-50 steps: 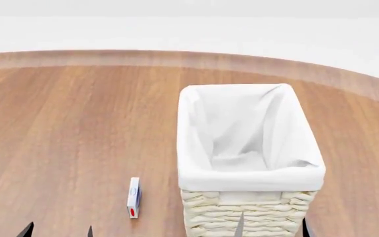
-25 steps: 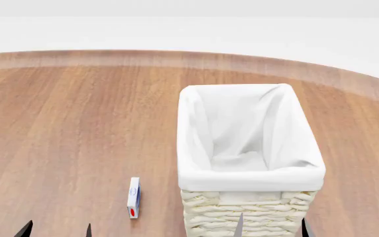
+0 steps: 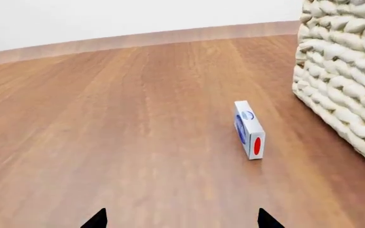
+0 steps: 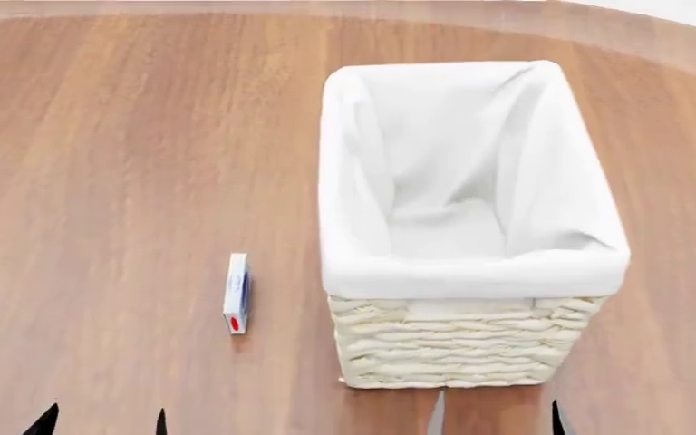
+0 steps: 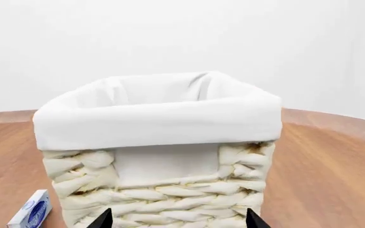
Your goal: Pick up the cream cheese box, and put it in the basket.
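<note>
The cream cheese box (image 4: 236,293), a thin white carton with a blue oval logo and a red mark, stands on its edge on the wooden table, just left of the basket (image 4: 469,349). The box also shows in the left wrist view (image 3: 248,129) and the right wrist view (image 5: 30,211). The basket is a cream wicker one with a white liner, and nothing shows inside it. My left gripper (image 4: 104,422) is open and empty, nearer me than the box. My right gripper (image 4: 497,420) is open and empty, just before the basket's near wall (image 5: 163,190). Only the fingertips show.
The round wooden table (image 4: 106,163) spreads left of and beyond the box. Its curved far edge (image 4: 638,32) runs behind the basket. The basket's wicker side (image 3: 344,76) stands close to the box.
The head view has tilted down: the basket and box now sit higher in the picture and the far wall is nearly out of view. Neither object has moved on the table.
</note>
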You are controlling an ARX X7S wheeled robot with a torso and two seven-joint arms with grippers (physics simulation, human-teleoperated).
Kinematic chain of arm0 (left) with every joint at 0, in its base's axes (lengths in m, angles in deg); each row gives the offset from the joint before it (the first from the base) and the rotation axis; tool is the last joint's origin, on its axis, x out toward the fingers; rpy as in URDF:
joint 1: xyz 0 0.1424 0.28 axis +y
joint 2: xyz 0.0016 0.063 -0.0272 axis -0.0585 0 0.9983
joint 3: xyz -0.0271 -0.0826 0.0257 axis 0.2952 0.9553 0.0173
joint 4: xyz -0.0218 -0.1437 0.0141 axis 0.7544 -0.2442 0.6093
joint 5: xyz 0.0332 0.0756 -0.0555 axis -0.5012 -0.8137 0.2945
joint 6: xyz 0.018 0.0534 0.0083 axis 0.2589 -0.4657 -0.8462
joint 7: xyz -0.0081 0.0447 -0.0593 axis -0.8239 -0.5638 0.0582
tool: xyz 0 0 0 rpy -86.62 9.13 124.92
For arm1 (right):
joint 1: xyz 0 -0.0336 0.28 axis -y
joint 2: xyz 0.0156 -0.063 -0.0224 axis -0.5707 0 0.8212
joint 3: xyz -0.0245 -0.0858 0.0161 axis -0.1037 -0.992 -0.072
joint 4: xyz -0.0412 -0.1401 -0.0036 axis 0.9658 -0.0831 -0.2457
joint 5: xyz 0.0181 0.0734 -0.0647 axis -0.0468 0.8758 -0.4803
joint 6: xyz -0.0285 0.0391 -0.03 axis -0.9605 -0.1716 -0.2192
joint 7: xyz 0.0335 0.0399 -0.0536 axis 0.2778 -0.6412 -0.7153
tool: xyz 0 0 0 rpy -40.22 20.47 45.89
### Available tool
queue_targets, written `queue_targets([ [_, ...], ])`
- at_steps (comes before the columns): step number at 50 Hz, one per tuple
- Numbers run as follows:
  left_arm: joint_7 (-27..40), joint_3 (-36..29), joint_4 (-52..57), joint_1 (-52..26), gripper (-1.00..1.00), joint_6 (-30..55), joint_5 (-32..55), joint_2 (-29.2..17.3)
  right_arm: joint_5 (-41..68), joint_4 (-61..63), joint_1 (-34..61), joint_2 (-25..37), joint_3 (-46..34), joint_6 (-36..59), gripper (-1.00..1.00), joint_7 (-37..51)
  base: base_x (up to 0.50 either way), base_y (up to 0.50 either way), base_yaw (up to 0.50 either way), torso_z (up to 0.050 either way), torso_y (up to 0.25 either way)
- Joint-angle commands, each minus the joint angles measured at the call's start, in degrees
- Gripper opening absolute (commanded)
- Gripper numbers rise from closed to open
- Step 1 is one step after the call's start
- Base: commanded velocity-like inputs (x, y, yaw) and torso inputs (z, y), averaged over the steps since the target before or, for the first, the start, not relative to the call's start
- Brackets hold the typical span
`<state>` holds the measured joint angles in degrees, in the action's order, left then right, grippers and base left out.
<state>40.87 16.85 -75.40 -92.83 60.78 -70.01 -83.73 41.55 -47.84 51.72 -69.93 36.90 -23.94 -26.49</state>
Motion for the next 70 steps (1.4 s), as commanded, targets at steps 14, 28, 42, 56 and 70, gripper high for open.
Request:
queue_targets([
  [14, -0.8, -0.7, -2.2, -1.8, 1.0, 0.8, -0.8, 0.7, 0.0, -0.3, 0.2, -0.3, 0.3, 0.1, 1.0, -0.2, 0.0, 0.0, 0.0, 0.0, -0.189],
  [28, -12.2, -2.0, -10.7, -14.7, 1.0, 8.2, 7.2, 1.6, 0.3, -0.4, 0.4, 0.0, -0.1, 0.1, 1.0, 0.1, 0.0, 0.0, 0.0, 0.0, 0.0],
  [42, -15.3, -1.6, -24.1, -24.5, 1.0, 7.7, 9.5, 4.8, 0.8, -0.4, 0.6, 0.4, -0.3, 0.3, 1.0, 0.4, 0.0, 0.0, 0.0, 0.0, 0.0],
  [56, -14.3, -2.5, -26.0, -26.2, 1.0, 6.4, 9.2, 5.7, 0.5, -1.7, 1.2, 0.6, -1.1, 0.2, 1.0, 0.6, 0.0, 0.0, 0.0, 0.0, 0.0],
  [70, -13.5, -3.3, -30.7, -31.5, 1.0, 6.6, 9.1, 7.0, 0.7, -1.6, 1.3, 0.9, -1.4, 0.4, 1.0, 1.0, 0.0, 0.0, 0.0, 0.0, 0.0],
])
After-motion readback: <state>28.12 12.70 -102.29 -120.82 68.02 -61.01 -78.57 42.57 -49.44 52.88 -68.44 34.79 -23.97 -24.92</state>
